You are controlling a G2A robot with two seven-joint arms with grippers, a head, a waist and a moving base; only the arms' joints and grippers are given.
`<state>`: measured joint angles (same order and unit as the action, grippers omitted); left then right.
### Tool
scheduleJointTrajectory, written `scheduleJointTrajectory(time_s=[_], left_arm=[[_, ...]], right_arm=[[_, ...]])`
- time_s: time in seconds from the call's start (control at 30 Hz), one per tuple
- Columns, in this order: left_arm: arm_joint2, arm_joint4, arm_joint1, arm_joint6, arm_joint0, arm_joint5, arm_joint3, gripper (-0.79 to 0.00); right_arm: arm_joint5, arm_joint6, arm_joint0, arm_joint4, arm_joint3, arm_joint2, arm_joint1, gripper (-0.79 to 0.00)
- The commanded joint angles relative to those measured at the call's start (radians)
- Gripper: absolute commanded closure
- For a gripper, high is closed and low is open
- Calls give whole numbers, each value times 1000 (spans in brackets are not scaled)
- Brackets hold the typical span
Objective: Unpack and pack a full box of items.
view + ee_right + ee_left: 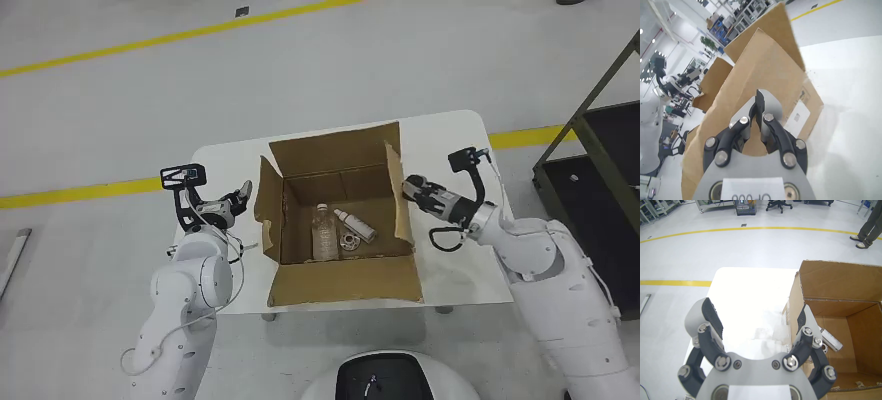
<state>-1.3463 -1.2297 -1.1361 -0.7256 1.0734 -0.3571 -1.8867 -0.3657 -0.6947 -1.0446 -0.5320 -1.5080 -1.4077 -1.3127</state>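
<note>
Fingers apart, the left gripper (pixel 755 311) is hovering just left of the brown cardboard box (pixel 345 282). The clear plastic bottle (pixel 322 232) inside is lying near-to-far. The right gripper (pixel 759 98) is closed.

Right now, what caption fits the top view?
Open cardboard box with bottles inside; left gripper open, right gripper shut beside it.

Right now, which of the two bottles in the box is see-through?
The clear bottle, lying nearer the left arm's side of the cardboard box. The white bottle beside it is opaque and lies slanted.
</note>
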Motion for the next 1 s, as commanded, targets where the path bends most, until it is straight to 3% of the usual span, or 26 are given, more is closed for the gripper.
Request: scheduleJointTrajectory(time_s=[0.0,0.13,0.3,0.9,0.93,0.97], left_arm=[[0,0,0,0,0,0,0,-785],[0,0,0,0,0,0,0,-785],[0,0,0,0,0,0,0,-785],[0,0,0,0,0,0,0,-785],[-2,4,0,9,5,1,2,-671],[-5,10,-1,23,11,7,4,-342]], right_arm=[[10,-37,29,-43,1,40,-1,0],[37,-85,64,-143,-4,110,-1,0],[56,-76,74,-161,2,143,-2,0],[52,-66,70,-124,6,133,15,0],[52,-66,67,-125,4,132,16,0],[53,-66,64,-124,3,130,17,0]])
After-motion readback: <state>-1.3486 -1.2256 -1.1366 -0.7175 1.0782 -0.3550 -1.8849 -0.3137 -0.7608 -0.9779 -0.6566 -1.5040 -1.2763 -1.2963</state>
